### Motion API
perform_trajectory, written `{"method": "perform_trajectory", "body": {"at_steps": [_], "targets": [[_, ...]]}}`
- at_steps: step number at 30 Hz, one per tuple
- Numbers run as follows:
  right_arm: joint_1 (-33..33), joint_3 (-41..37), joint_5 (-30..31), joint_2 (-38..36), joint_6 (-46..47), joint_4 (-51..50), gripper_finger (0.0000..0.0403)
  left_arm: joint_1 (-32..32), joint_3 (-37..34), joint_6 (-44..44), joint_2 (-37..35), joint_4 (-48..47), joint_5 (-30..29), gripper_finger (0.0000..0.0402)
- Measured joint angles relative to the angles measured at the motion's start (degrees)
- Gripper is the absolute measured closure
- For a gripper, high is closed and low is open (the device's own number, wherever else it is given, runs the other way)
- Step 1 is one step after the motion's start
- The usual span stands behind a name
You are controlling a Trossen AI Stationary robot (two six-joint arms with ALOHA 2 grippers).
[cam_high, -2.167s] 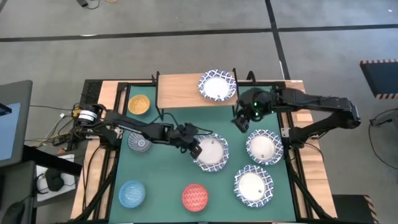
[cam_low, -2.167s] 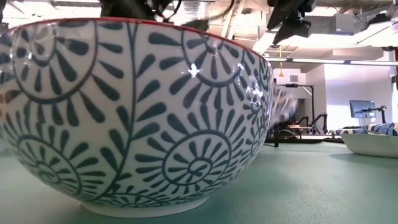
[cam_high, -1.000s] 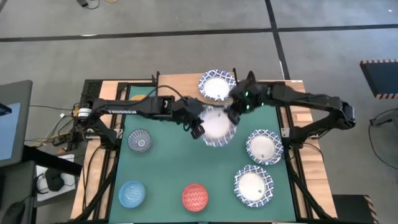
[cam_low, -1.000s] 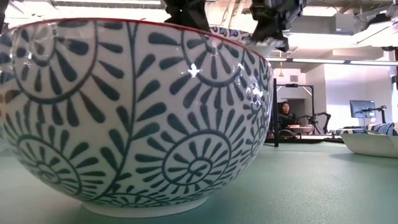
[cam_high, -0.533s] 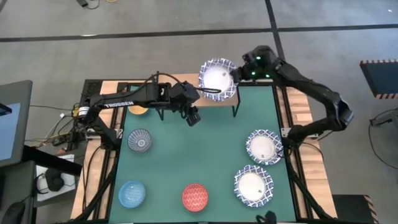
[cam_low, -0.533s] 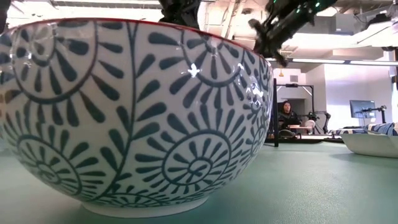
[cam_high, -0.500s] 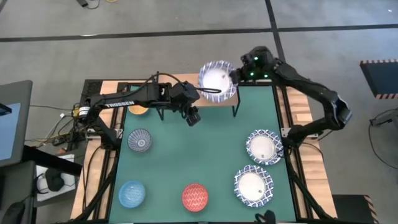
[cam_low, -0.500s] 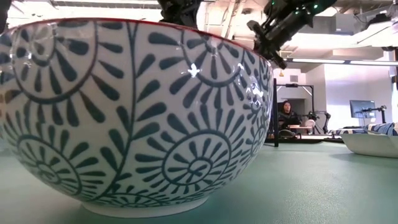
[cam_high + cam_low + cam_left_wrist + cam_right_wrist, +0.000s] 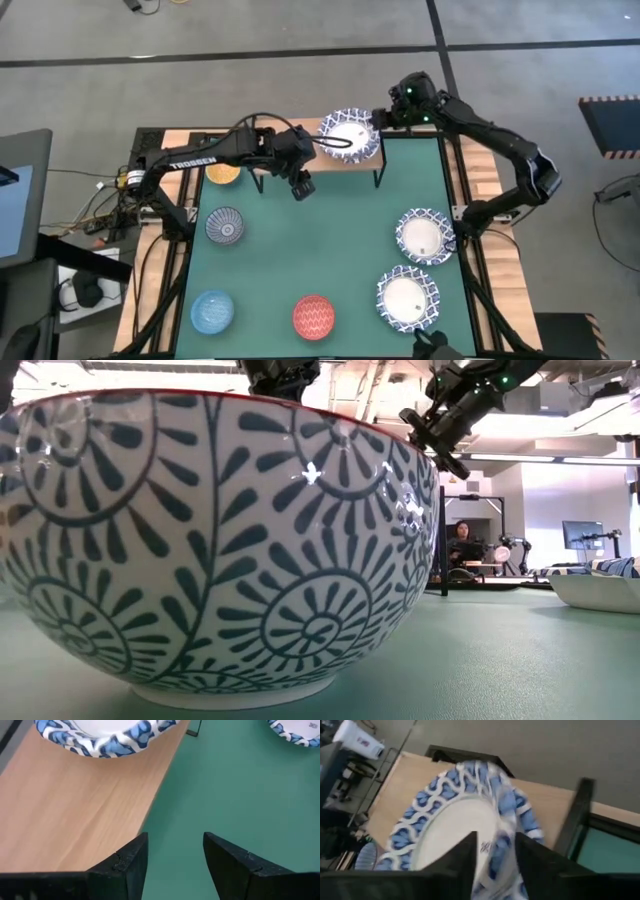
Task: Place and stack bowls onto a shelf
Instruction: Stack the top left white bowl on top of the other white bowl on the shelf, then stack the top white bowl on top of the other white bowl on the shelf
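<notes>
Right gripper (image 9: 378, 118) reaching in from upper right, releasing rim of blue-lattice bowl (image 9: 349, 136) sitting on shelf (image 9: 290, 148), upper centre. Left gripper (image 9: 300, 186) hovering released beside shelf. Two lattice bowls lying on bench (image 9: 330, 250) lower right; four small bowls left.

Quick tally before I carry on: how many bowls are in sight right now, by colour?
wide white bowls with blue lattice rims: 3 (the one on the shelf may hide another beneath; cannot tell)
red bowl: 1
light blue bowl: 1
grey-patterned bowl: 1
yellow-orange bowl: 1
Total: 7 in sight
</notes>
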Motion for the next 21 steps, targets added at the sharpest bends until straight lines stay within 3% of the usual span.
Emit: {"method": "perform_trajectory", "body": {"at_steps": [3, 6, 14, 21], "targets": [[-0.56, -0.02, 0.39, -0.66, 0.5, -0.92, 0.0177, 0.4, 0.0, 0.43, 0.0, -0.26, 0.0, 0.0226], [-0.32, 0.0, 2.82, -3.4, -0.02, -0.78, 0.0158, 0.74, 0.0, 0.67, 0.0, -0.29, 0.31, 0.0226], [0.87, 0.0, 7.78, -10.9, -1.99, -13.39, 0.0158, 1.48, 0.0, 3.15, 0.0, 0.31, 4.04, 0.0226], [9.78, 0.0, 14.21, -13.7, 4.69, -29.42, 0.0159, 1.48, -0.04, 3.74, 0.0, 2.72, 4.5, 0.0226]]}}
